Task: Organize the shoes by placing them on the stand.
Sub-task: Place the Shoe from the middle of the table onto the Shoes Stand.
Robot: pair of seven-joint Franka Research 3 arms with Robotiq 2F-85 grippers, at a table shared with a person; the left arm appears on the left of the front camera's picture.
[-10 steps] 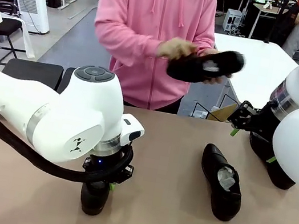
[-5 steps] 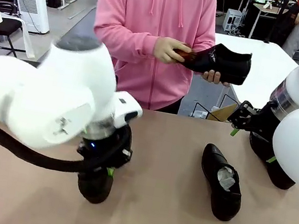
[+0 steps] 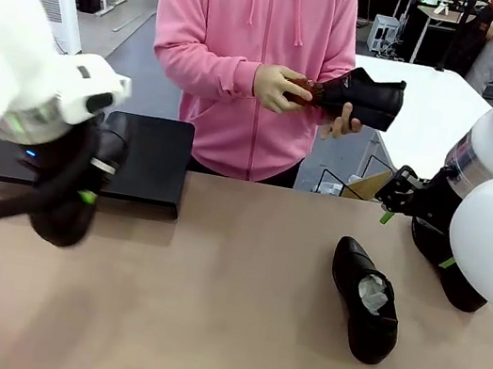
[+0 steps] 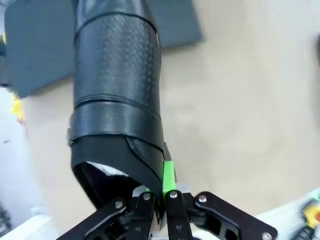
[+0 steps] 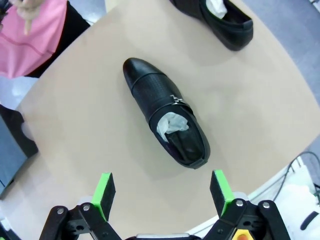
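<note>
The left gripper (image 4: 159,186) is pinched tight on the heel rim of a glossy black leather dress shoe (image 4: 117,90). One green pad (image 4: 168,175) presses against the outside of that rim. The shoe's perforated toe points away from the wrist, toward the low matte-black rectangular stand (image 4: 172,22).

From the front, this held shoe (image 3: 64,215) hangs at the left of the tan table (image 3: 226,353), just in front of the stand (image 3: 141,161), which sits along the far edge. The shoe is smeared in that view, so I can't tell whether it touches the tabletop.

Across the table, a person in a pink hooded top (image 3: 243,41) holds a second black shoe (image 3: 362,95) in both hands at chest height.

A third black shoe (image 3: 364,301), stuffed with crumpled white paper (image 3: 371,291), lies flat right of the middle with its toe toward the person. A fourth black shoe (image 3: 454,283) lies farther right, partly hidden behind the right arm.

The right gripper (image 5: 162,192) is above the table with its green-padded fingers (image 5: 104,192) spread wide. Nothing is between them, and both lying shoes below are clear of the pads.
</note>
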